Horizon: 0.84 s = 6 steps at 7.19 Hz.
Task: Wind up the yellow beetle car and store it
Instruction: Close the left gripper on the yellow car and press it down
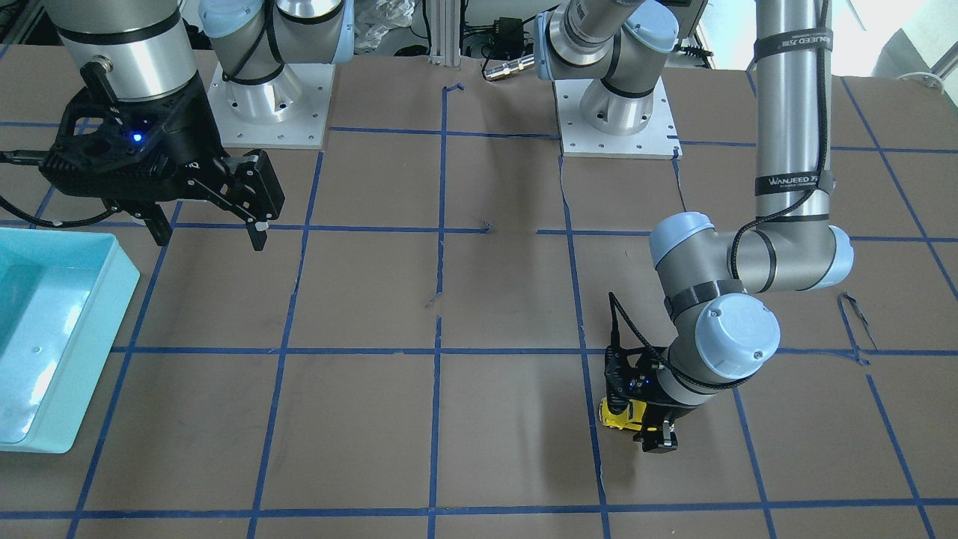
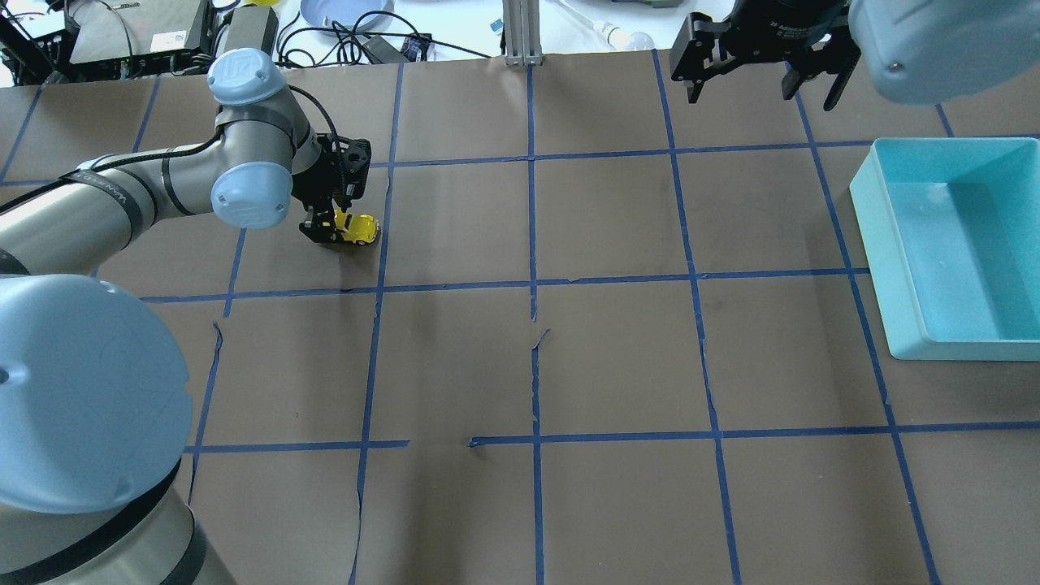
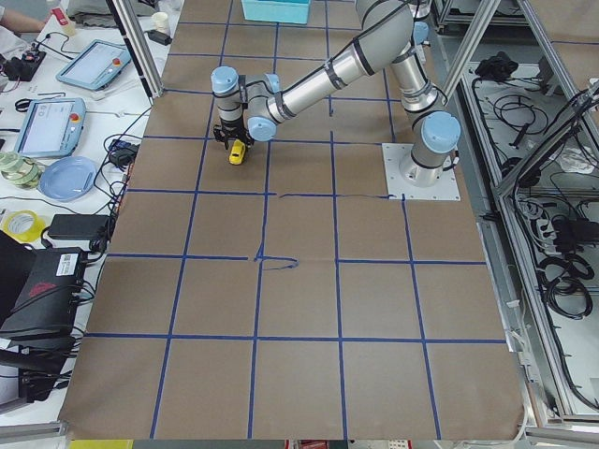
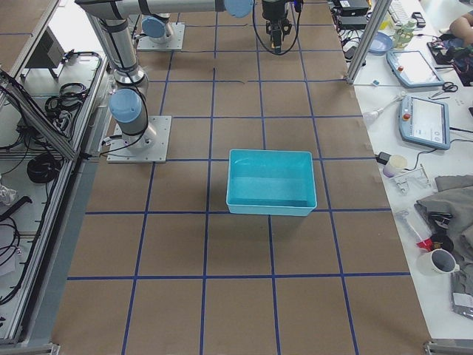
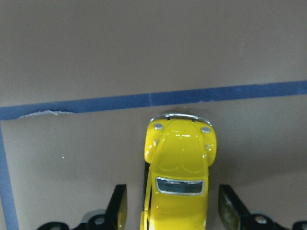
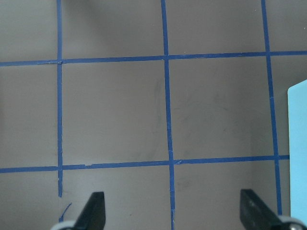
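Yellow beetle car, rear cropped, inside parted left tool; right tool parted.

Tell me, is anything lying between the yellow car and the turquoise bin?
Nothing visible does. The car sits between the fingers of the open left gripper, and the table from there to the bin is bare. The right gripper hangs open above the table near the bin, off to one side of that stretch.

I count one yellow beetle car, one teal bin, and two grippers: the left gripper and the right gripper.
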### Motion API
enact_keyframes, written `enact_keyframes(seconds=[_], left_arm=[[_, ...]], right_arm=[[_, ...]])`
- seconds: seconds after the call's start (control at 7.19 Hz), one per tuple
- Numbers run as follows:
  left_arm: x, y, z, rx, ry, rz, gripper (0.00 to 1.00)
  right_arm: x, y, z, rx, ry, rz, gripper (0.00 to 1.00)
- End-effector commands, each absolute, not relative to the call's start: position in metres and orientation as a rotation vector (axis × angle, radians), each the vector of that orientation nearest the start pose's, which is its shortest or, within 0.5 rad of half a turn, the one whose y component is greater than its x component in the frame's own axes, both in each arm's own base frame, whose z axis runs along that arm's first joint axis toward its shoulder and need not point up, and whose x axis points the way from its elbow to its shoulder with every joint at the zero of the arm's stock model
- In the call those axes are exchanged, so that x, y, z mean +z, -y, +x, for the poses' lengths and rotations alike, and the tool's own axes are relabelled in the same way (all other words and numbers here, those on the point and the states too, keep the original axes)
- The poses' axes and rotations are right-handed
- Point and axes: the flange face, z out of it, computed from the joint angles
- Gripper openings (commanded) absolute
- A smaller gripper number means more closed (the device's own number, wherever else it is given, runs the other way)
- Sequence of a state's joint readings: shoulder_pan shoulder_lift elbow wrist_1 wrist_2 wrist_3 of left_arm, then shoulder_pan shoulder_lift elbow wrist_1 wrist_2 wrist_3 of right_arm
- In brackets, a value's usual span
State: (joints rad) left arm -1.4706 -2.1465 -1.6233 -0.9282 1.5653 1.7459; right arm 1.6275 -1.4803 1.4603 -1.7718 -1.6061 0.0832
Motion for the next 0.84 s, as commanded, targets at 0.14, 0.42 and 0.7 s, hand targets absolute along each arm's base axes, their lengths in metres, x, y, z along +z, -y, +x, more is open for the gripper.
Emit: enact_keyframes(seconds=[0.14,0.42,0.7], left_arm=[[0.1923,0.6605,-0.0665,0.024,2.145,-2.309,0.38],[0.192,0.6602,-0.0665,0.021,2.143,-2.307,0.17],[0.1927,0.6593,-0.0656,0.021,2.138,-2.312,0.16]], right_arm=[[0.5183,0.5414,0.1608,-0.351,-3.141,0.05,1.0],[0.5183,0.5414,0.1608,-0.351,-3.141,0.05,1.0],[0.5183,0.5414,0.1608,-0.351,-3.141,0.05,1.0]])
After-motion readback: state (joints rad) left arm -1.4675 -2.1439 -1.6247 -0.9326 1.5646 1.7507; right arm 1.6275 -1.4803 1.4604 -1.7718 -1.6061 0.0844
